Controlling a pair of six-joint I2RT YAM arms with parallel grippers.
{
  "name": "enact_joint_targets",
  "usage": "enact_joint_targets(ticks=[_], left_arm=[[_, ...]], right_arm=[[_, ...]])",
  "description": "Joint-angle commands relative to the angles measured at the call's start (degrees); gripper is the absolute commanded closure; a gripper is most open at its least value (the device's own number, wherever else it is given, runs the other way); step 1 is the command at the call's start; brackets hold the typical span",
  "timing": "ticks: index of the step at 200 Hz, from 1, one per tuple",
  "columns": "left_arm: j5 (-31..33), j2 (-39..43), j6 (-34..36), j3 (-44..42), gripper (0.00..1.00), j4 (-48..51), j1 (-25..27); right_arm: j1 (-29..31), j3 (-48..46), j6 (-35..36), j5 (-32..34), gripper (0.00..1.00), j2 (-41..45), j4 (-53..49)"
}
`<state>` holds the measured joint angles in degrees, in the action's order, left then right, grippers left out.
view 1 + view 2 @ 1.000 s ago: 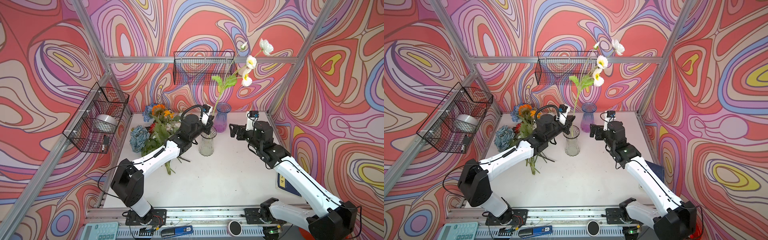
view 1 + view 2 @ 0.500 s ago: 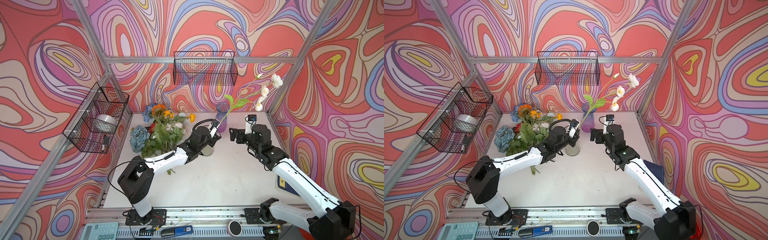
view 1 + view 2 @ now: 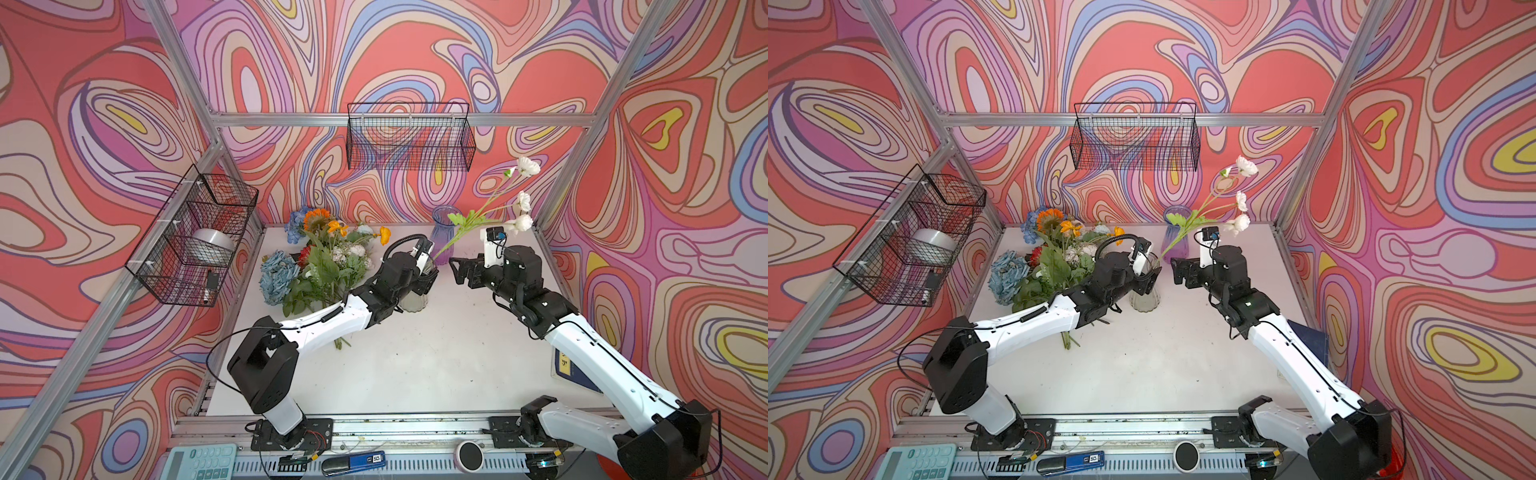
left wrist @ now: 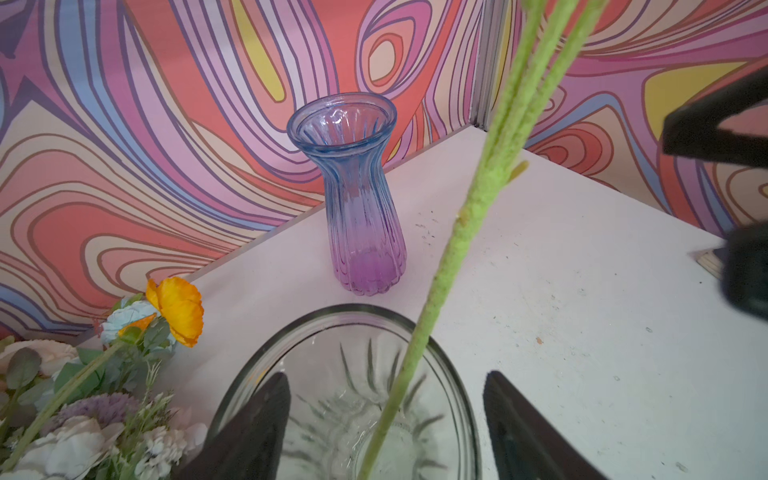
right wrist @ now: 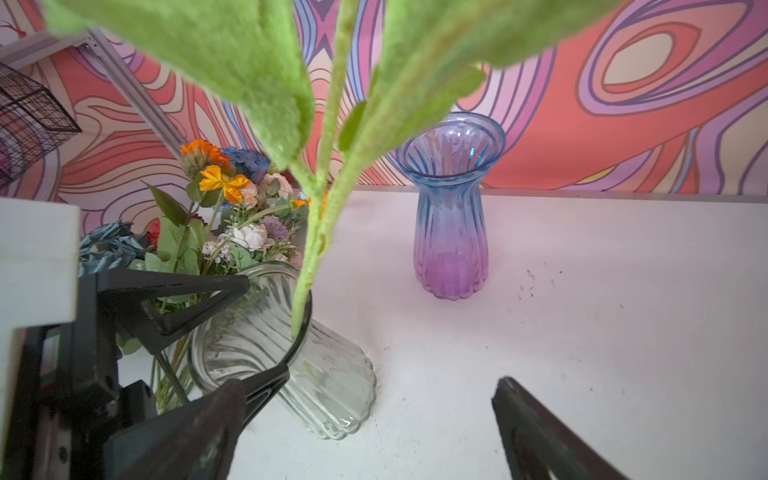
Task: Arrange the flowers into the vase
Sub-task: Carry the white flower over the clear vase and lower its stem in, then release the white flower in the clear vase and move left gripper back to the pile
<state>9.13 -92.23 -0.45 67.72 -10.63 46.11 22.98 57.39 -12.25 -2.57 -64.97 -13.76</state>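
- The left end effector [image 4: 386, 377] hangs directly over the mouth of the clear glass vase [image 5: 332, 386]. Its jaws stand apart on either side of the white-flowered stem [image 4: 455, 243] and touch neither side of it.
- The stem's foot is inside the clear glass vase. The stem rests against the rim and leans toward the right arm, probably because the wide mouth gives a single long stem no other support.
- The right end effector [image 3: 455, 271] is just beside the vase, below the leaning stem. Its jaws are spread and hold nothing. This position appears intended for steadying the stem or the vase, if required.
- The remaining flowers [image 3: 320, 266] lie in a bunch on the table [image 3: 415, 365], on the left arm's side. They appear to be within that arm's reach for the following picks.
- A blue-to-purple vase [image 4: 361, 216] stands empty nearer the back wall, apart from both arms.
- Writing: a blue tool [image 3: 353, 461] at the front rail carries a white tag, but its characters are too small to read with confidence. The calculator [image 3: 199, 461] keys are not legible. No brand name can be read.
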Motion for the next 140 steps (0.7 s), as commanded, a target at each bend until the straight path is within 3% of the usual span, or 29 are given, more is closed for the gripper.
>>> enact_joint_targets(ticks=[1, 32, 82, 115, 126, 140], left_arm=[[0.9, 6.0, -3.5, -0.4, 0.19, 5.6, 0.1], [0.9, 12.6, -8.0, -2.7, 0.15, 10.6, -1.4], [-8.6, 23.3, -23.4, -8.2, 0.14, 16.5, -11.1], [-7.0, 30.6, -27.5, -14.3, 0.11, 21.2, -13.5], [-6.0, 32.8, -29.1, -16.8, 0.11, 23.2, -14.2], [-4.2, 35.5, -30.9, -20.0, 0.11, 25.3, -14.8]], right_arm=[[2.3, 2.7, 1.7, -2.3, 0.05, -1.2, -1.7], [5.7, 5.4, 2.5, -0.3, 0.06, -2.9, -4.6], [11.2, 9.1, 1.3, -0.8, 0.12, -5.2, -7.5], [14.4, 10.7, -2.6, -0.5, 0.12, -6.6, -9.9], [14.5, 10.9, -4.6, -0.3, 0.02, -7.0, -10.9], [14.5, 10.8, -6.4, 0.2, 0.02, -7.3, -11.9]])
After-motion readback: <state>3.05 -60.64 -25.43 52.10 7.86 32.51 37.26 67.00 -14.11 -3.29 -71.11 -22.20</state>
